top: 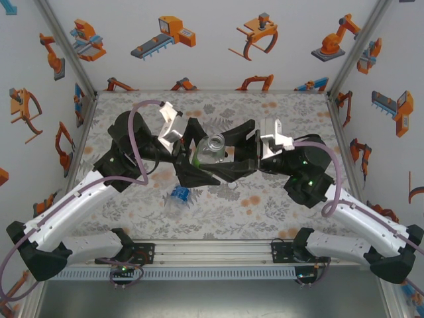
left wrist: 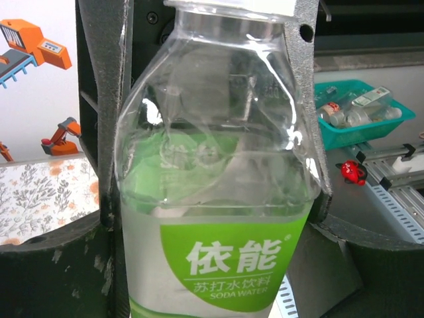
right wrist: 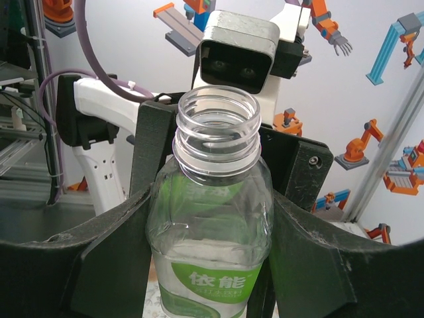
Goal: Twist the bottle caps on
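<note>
Looks like a robotics lab test cell: white walls [top: 212, 66] papered with cartoon robot arms, aluminium frame posts [top: 66, 46], teal parts bin [left wrist: 344, 136] outside.

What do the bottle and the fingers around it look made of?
The bottle: thin, clear, glossy plastic; you see through it, and it shows glints and creases. Its green label looks like printed film. The fingers: matte black, probably hard plastic, with pale scuffs.
</note>
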You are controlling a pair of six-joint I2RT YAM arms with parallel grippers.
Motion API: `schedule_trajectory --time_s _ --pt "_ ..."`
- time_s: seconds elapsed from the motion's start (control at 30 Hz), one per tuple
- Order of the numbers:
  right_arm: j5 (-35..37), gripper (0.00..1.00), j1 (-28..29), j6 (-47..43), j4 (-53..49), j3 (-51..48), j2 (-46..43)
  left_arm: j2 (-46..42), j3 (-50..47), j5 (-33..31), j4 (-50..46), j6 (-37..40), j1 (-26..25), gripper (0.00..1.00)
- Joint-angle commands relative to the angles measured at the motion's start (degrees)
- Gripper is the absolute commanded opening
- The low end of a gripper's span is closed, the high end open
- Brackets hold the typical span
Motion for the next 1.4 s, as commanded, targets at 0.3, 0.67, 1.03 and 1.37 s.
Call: schedule_trajectory --time_s 0.3,0.67,1.03,1.37 --pt "3.46 0.27 1.02 -2.96 0.34 -1.02 -1.07 -1.75 -0.16 -2.78 -3.77 4.86 -1.22 0.54" --pt "6.65 0.40 1.35 -3.49 -0.47 -2.07 -1.20 -4.58 -1.69 -6.43 -8.54 9.76 -0.96 0.43" --pt "15.35 0.79 1.35 -7.32 -7.18 -3.87 -6.19 -7.27 -2.32 -8.40 -15.45 13.07 4.48 0.29" --pt "34.28 0.79 1.29 -7.92 -22.62 -3.92 -6.00 -5.64 -1.53 -9.08 -25.64 17.73 15.01 0.00"
